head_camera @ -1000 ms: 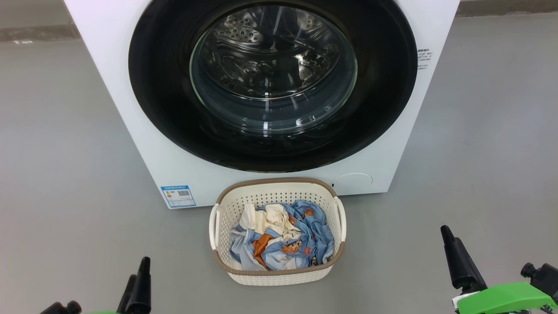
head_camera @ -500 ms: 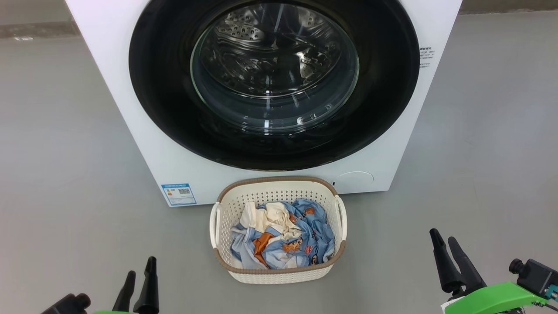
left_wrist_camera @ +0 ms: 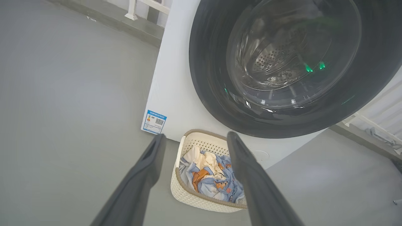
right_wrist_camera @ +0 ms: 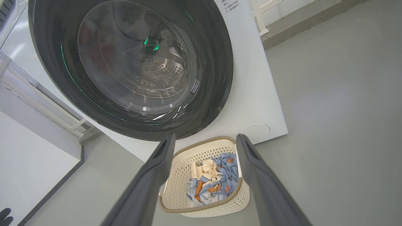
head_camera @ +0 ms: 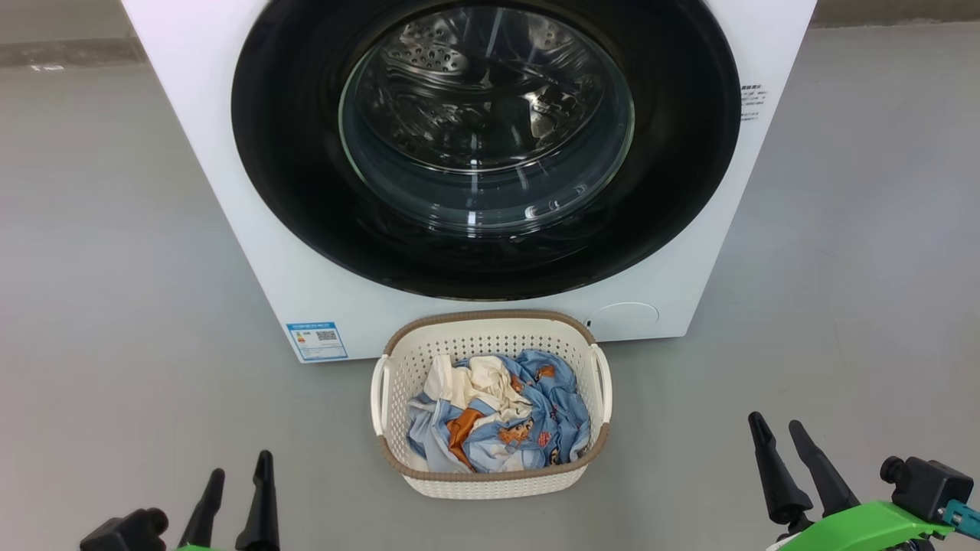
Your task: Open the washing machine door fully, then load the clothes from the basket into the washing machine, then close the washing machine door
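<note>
**Door closed, basket loaded, both grippers spread and empty**

At the lower left, the left gripper (head_camera: 240, 464) hangs over the grey floor (head_camera: 115, 268), its two dark fingers parted with nothing between them. Further right stands the washing machine (head_camera: 253, 252), a blue label (head_camera: 316, 340) low on its white front. The washing machine door (head_camera: 291, 153) lies closed against it, steel drum visible through the glass. Just before the machine sits the basket (head_camera: 490, 316), upright, the clothes (head_camera: 498, 421) heaped inside. At the lower right, the right gripper (head_camera: 775, 419) is likewise spread and empty, well apart from the basket.
</note>
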